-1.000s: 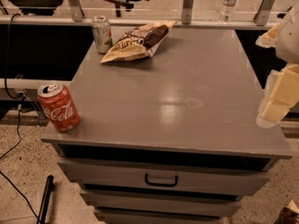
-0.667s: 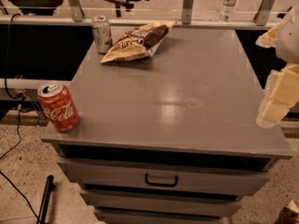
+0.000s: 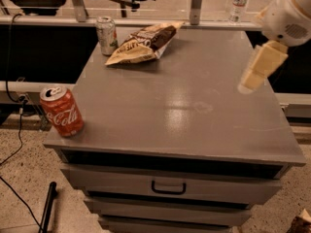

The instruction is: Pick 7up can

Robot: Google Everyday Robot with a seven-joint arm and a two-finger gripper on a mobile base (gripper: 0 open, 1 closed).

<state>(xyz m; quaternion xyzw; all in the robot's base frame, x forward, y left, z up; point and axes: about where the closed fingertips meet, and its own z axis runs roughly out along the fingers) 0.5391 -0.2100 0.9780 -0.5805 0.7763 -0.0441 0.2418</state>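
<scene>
The 7up can (image 3: 106,35) stands upright at the far left corner of the grey cabinet top (image 3: 194,106). It is pale silver-green with a silver top. My gripper (image 3: 250,82) hangs over the right side of the cabinet top, well to the right of the can and nearer the front. It holds nothing that I can see.
A red Coca-Cola can (image 3: 61,111) stands at the front left corner. A brown and white chip bag (image 3: 144,41) lies just right of the 7up can. A water bottle (image 3: 240,1) stands on the floor behind. Drawers (image 3: 167,186) face front.
My gripper has shifted left, from the right edge to over the cabinet's right side. The view has not tilted. The cans and bag have not moved.
</scene>
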